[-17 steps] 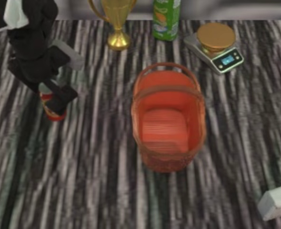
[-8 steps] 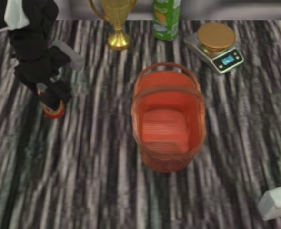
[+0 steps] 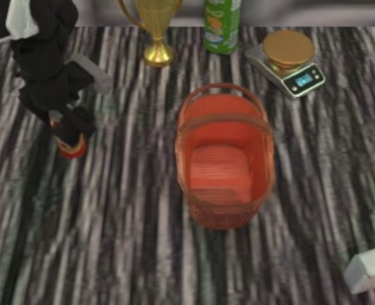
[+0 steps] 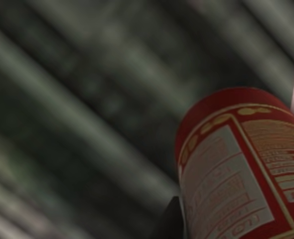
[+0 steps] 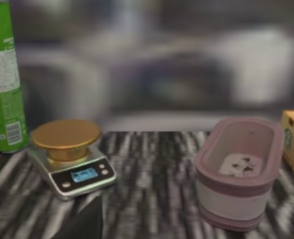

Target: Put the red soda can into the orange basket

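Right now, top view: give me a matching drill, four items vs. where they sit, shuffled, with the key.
Items
1. red soda can
2. orange basket
3. kitchen scale
4. gold trophy

Places
A. table middle
B. far edge, left of the green canister
C. left side, under the left gripper
D. far right, beyond the basket

Pairs: 1-C, 2-A, 3-D, 4-B
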